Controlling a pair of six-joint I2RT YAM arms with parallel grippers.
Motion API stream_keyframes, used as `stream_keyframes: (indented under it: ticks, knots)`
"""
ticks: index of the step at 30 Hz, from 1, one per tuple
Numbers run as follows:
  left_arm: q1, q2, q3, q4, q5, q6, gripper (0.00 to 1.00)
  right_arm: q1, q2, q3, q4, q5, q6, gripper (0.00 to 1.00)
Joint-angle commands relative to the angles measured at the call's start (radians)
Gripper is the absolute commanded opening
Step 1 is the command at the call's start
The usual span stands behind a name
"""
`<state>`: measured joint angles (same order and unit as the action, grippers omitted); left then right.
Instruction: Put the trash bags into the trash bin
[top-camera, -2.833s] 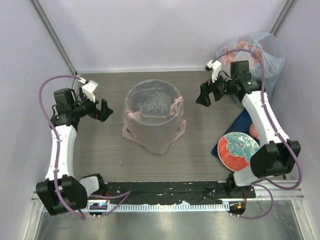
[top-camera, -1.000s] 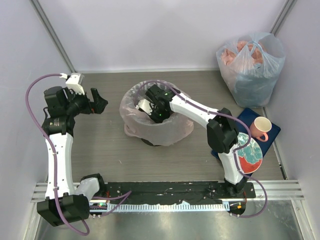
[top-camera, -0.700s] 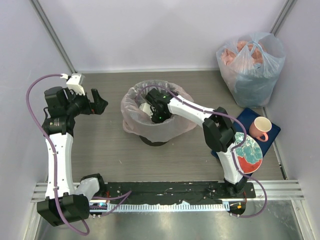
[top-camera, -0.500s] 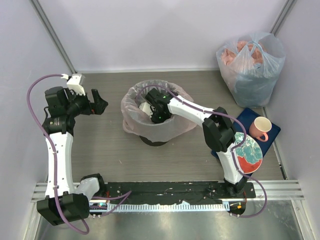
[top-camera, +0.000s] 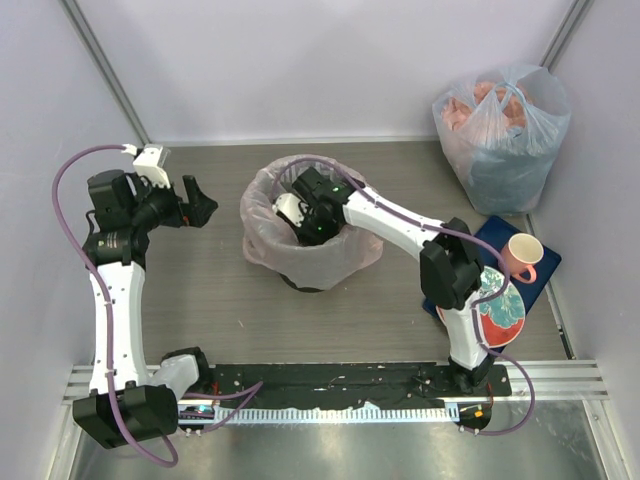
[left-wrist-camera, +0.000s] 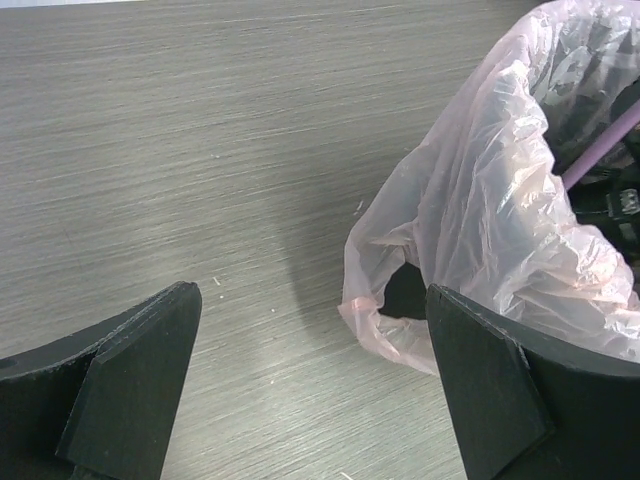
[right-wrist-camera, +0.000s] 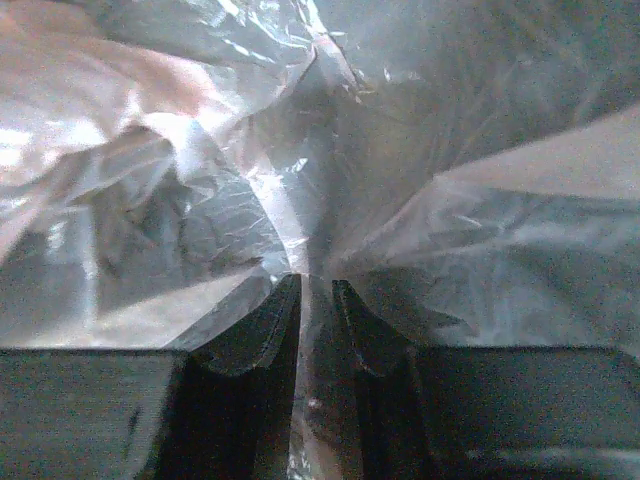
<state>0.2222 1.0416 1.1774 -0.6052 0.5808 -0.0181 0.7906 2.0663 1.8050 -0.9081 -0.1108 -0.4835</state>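
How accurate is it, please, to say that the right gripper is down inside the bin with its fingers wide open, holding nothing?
Not quite. The right gripper is indeed down inside the bin, but its fingers are not wide open and empty. They are almost closed, pinching a fold of the pink bag between them. The right wrist view shows this.

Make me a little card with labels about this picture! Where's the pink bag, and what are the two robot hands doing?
bag: trash bag lines the bin, edges hanging over the outside
bin: black trash bin, mid-table, mostly covered by the bag
right arm: right gripper is down inside the bin, pinching a fold of the bag
left arm: left gripper is open, empty, left of the bin
far right corner: bulging tied bag
right side: pink mug, colourful plate
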Motion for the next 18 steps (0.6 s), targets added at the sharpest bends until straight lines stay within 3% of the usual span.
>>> stream_keyframes:
  ticks: [1,14,18]
  knots:
    - [0.002,0.0,0.054,0.012,0.057,-0.011,1.0,0.016,-0.115,0.043,0.021,-0.052,0.022,0.25]
    - [0.002,-0.002,0.114,0.036,0.162,-0.057,1.0,0.016,-0.23,0.031,0.026,-0.001,0.051,0.25]
    - [-0.001,0.009,0.137,0.039,0.243,-0.049,0.99,0.016,-0.296,0.016,0.119,-0.05,0.098,0.26]
